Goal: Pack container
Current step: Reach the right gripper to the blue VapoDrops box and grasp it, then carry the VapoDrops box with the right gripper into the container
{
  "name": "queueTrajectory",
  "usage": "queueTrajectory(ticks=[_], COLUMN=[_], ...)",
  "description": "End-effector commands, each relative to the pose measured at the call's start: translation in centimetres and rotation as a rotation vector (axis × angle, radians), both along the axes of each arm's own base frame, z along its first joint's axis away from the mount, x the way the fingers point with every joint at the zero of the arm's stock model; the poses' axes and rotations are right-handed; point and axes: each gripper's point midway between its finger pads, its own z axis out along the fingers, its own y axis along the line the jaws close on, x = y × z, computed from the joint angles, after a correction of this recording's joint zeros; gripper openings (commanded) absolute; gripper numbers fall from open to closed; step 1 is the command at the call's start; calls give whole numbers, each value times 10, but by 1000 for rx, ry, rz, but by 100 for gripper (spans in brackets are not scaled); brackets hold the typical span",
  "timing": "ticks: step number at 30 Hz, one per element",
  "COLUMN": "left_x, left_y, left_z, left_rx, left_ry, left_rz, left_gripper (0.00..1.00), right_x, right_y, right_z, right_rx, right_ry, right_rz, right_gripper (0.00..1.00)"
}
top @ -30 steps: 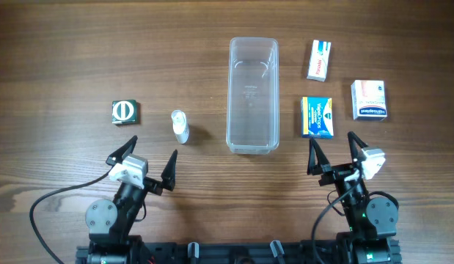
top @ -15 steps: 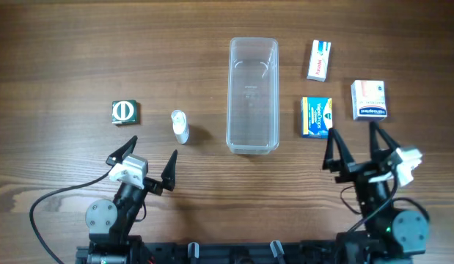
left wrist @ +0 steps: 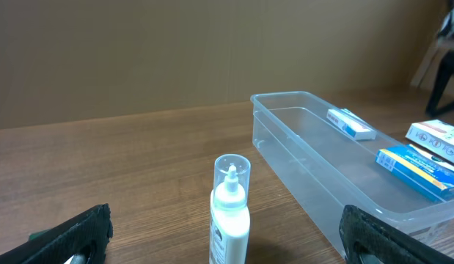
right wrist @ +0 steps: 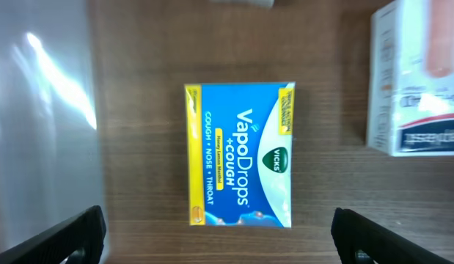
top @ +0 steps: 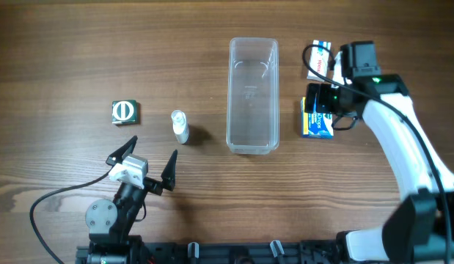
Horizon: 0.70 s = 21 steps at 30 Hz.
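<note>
The container (top: 252, 143) is a clear, empty tub standing lengthwise at the table's middle; it also shows in the left wrist view (left wrist: 337, 187) and the right wrist view (right wrist: 36, 110). A blue VapoDrops box (top: 319, 128) lies flat just right of it. My right gripper (top: 321, 101) hovers above that box (right wrist: 240, 163), open and empty, one finger on each side (right wrist: 219, 238). My left gripper (top: 142, 158) is open and empty near the front edge. A white bottle (left wrist: 230, 209) stands just ahead of it (left wrist: 223, 246).
The white bottle (top: 180, 126) stands left of the tub, with a small green box (top: 125, 111) further left. A white-and-red box (top: 319, 53) lies at the back right, partly under my right arm. A white box with orange print (right wrist: 417, 81) lies right of the blue box.
My right arm has swung from the table's front edge forward and now hovers over the blue box, covering the white box in the overhead view. The left arm has not moved.
</note>
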Motion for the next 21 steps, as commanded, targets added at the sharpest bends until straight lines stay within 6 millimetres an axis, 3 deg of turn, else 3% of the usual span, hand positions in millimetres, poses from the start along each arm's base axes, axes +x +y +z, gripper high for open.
queueTrajectory(ticks=[1,5,10,13,21], left_x=[0,0,0,0,0], left_y=[1,1,1,1,1], left_z=[-1,-1,-1,-1,-1], left_rx=[15,15,15,15,15], left_ry=[-8,-8,-8,-8,-8], left_rz=[1,1,1,2,1], left_gripper=[100,100,100,100,100], right_x=[6,3,4,4,-1], right_y=[1,0,-3,-16,-14], right_z=[-29,-59,-80,-94,-122], right_rx=[-24,-31,-53,-128,-115], right_ry=[80,161,202,229,295], right_rz=[44,52,48,32,37], right_gripper=[100,100,100,100,100])
